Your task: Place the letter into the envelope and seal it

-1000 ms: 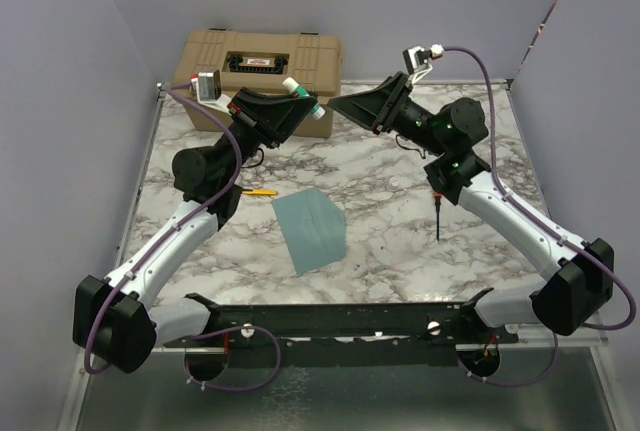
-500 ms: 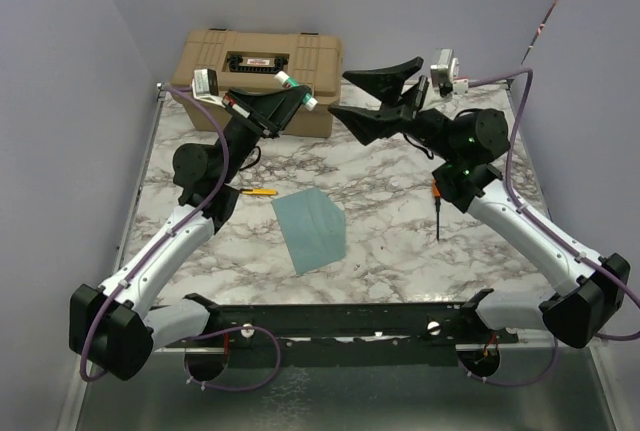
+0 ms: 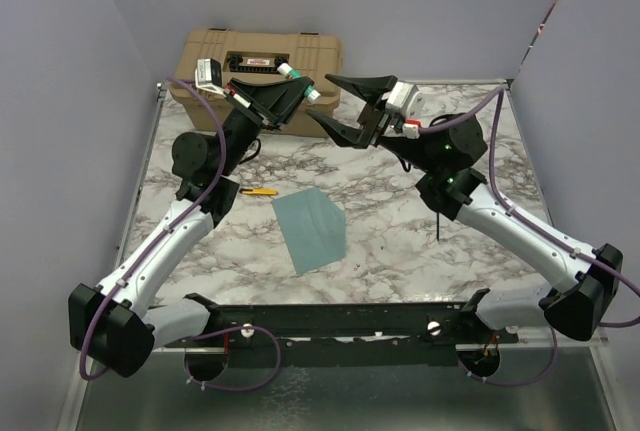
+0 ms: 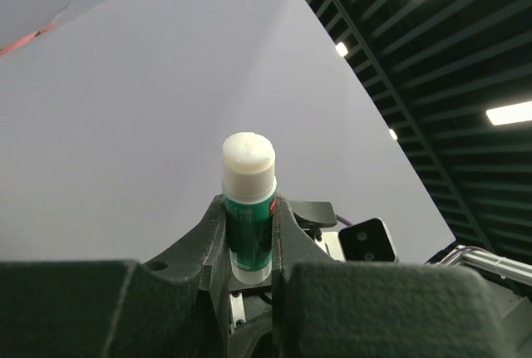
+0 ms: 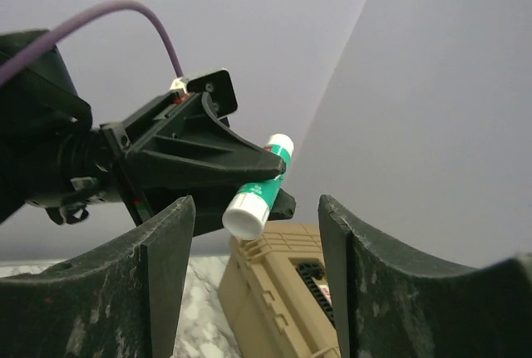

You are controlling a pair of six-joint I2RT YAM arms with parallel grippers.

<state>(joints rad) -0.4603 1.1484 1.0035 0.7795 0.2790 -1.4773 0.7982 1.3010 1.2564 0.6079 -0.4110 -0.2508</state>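
Note:
The teal envelope (image 3: 310, 229) lies flat on the marble table, flap not visibly raised. The letter is out of view. My left gripper (image 3: 297, 89) is raised over the table's back and shut on a green and white glue stick (image 3: 300, 82); the stick stands up between the jaws in the left wrist view (image 4: 248, 200). My right gripper (image 3: 321, 97) is open and empty, its fingers spread just right of the stick's end. In the right wrist view the glue stick (image 5: 259, 188) shows between my open right fingers (image 5: 166, 267), held by the left gripper (image 5: 278, 183).
A tan plastic case (image 3: 262, 59) stands at the back left, also in the right wrist view (image 5: 283, 291). A small yellow item (image 3: 260, 191) lies left of the envelope. A thin black tool with an orange top (image 3: 438, 219) lies at the right.
My right gripper has turned and swung left toward the glue stick, staying open. My left gripper has lifted the stick slightly up and back. The envelope has not moved.

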